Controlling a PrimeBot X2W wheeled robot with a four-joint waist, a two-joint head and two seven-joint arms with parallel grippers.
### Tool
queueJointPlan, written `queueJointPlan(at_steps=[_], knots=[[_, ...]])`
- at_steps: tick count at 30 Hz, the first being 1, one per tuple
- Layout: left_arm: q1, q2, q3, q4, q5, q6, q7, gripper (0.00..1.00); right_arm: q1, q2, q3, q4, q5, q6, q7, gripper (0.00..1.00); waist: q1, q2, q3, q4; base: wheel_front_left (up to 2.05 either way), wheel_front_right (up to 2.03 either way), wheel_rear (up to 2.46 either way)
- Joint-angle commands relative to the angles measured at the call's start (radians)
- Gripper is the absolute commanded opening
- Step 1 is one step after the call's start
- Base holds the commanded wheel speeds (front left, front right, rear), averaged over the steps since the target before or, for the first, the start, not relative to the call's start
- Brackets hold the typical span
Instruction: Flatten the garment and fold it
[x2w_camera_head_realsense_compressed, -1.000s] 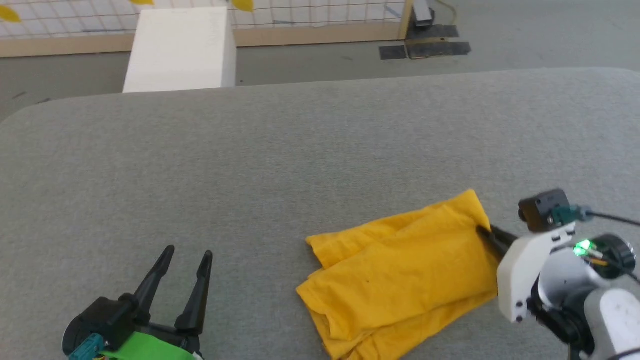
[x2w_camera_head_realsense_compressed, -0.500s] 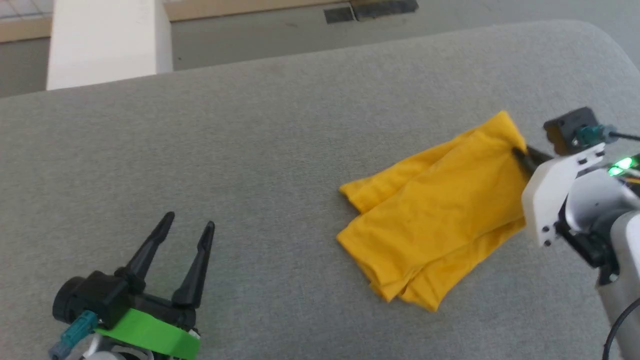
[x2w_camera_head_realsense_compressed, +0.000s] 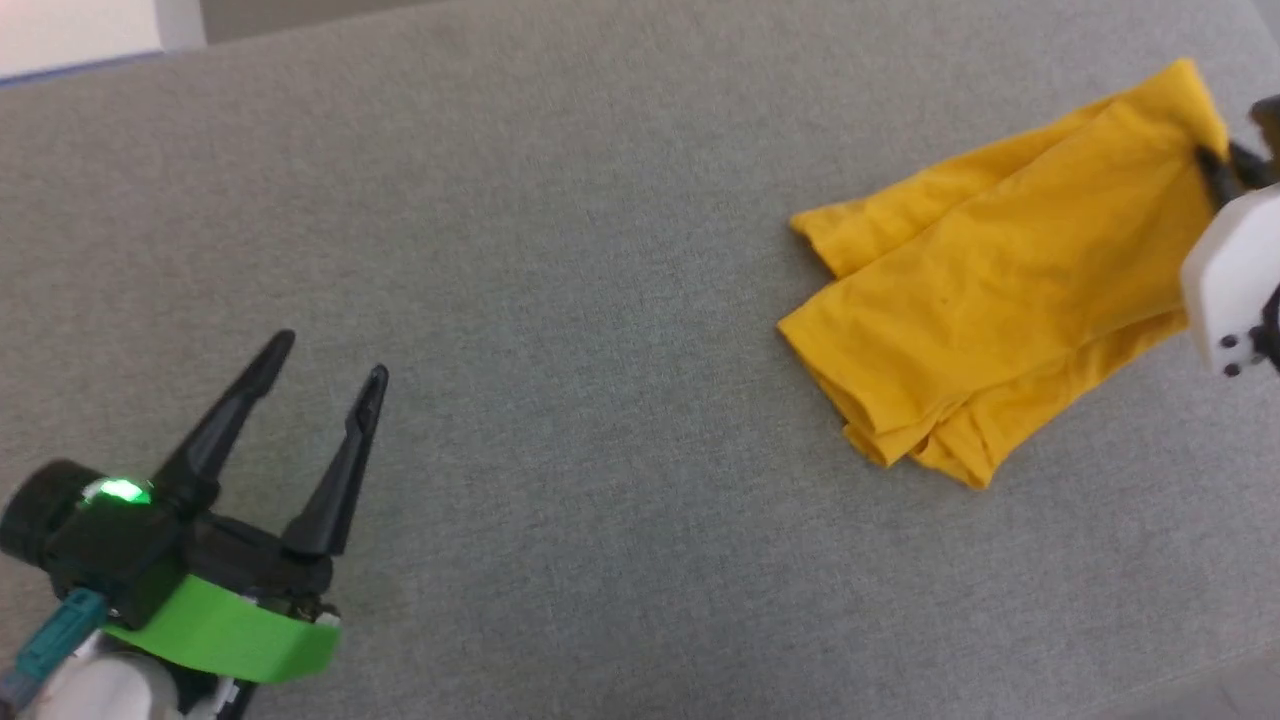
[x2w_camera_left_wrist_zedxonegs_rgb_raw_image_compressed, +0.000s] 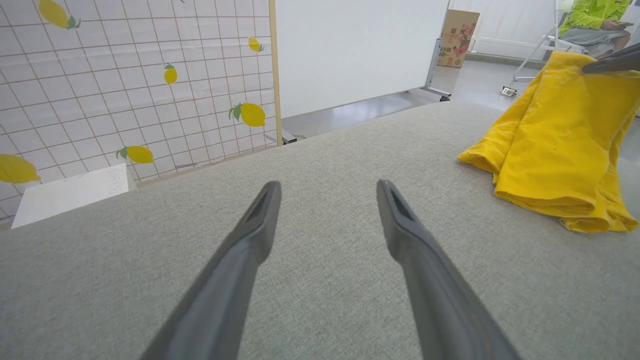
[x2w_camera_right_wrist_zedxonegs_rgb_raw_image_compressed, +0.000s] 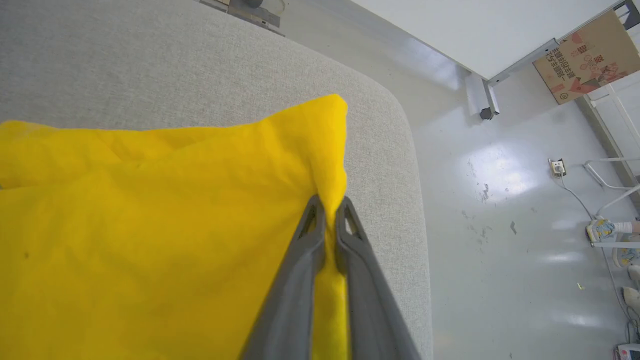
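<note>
Left gripper (x2w_camera_head_realsense_compressed: 332, 355): fingers spread wide with nothing between them, over bare table (x2w_camera_head_realsense_compressed: 600, 250). It sits well apart from the garment (x2w_camera_head_realsense_compressed: 1000, 290), off the garment's left and on its robot-facing side.

Garment: yellow, doubled over into a rumpled oblong hanging from the right gripper, layers stacked at the near end. Plain side up, no print showing. Long axis runs diagonally, from the loose near-left end to the far-right corner.

Right gripper (x2w_camera_right_wrist_zedxonegs_rgb_raw_image_compressed: 327, 202): fingers pressed together on that far-right corner, with a ridge of cloth pinched in the gap. The corner is raised well clear of the table; the rest of the garment hangs from it.

Key relation: the right arm is on the garment, the left arm is the distant one. From the left gripper the garment lies ahead and to the right, loose end closest. My read: flattening needs a second hold at that loose end, so the left must cross the bare stretch first. Risk: a one-handed pull just drags the stack.

Past the pinched corner: the table's rounded corner, then glossy floor (x2w_camera_right_wrist_zedxonegs_rgb_raw_image_compressed: 500, 200). Further out, a cardboard box (x2w_camera_right_wrist_zedxonegs_rgb_raw_image_compressed: 582, 55) with red printing, too small to read. Beyond the garment's left, a lemon-pattern screen (x2w_camera_left_wrist_zedxonegs_rgb_raw_image_compressed: 150, 75), no text. Person (x2w_camera_left_wrist_zedxonegs_rgb_raw_image_compressed: 595, 15) seated far back.
</note>
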Motion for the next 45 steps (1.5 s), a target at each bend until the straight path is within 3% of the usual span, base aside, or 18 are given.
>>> queueJointPlan(at_steps=[1,17,26,29,31,32,45], knots=[[-0.029,0.033,0.021,-0.048,0.012,-0.001,0.011,1.00,-0.027,-0.021,-0.037,-0.030,-0.038,-0.002,0.001,0.00,-0.0002,-0.0001,0.117,-0.032,0.00,0.00,0.00],[-0.031,0.135,0.081,-0.144,-0.001,-0.006,0.014,1.00,0.024,-0.111,-0.262,-0.035,-0.164,-0.002,-0.059,0.00,-0.0002,-0.0001,0.265,-0.013,0.00,0.00,0.00],[-0.031,0.149,0.091,-0.164,0.000,-0.004,0.001,1.00,0.047,-0.038,-0.316,0.017,-0.203,-0.002,-0.102,0.00,-0.0002,-0.0001,0.283,0.014,0.00,0.00,0.00],[-0.030,0.152,0.090,-0.165,0.002,-0.003,0.001,1.00,0.047,-0.022,-0.325,0.052,-0.222,-0.002,-0.127,0.39,-0.0002,-0.0001,0.283,0.022,0.00,0.00,0.00],[-0.027,0.153,0.091,-0.167,0.002,0.000,0.002,1.00,0.045,-0.017,-0.329,0.071,-0.232,-0.002,-0.140,0.83,-0.0002,-0.0001,0.282,0.024,0.00,0.00,0.00],[-0.026,0.153,0.092,-0.166,0.002,0.001,0.002,1.00,0.043,-0.015,-0.330,0.078,-0.236,-0.002,-0.145,1.00,-0.0002,-0.0001,0.281,0.025,0.00,0.00,0.00],[-0.041,0.111,0.056,-0.117,-0.010,0.012,-0.020,1.00,0.014,-0.011,-0.343,0.151,-0.229,-0.002,-0.238,1.00,-0.0002,-0.0001,0.198,0.037,0.00,0.00,0.00]])
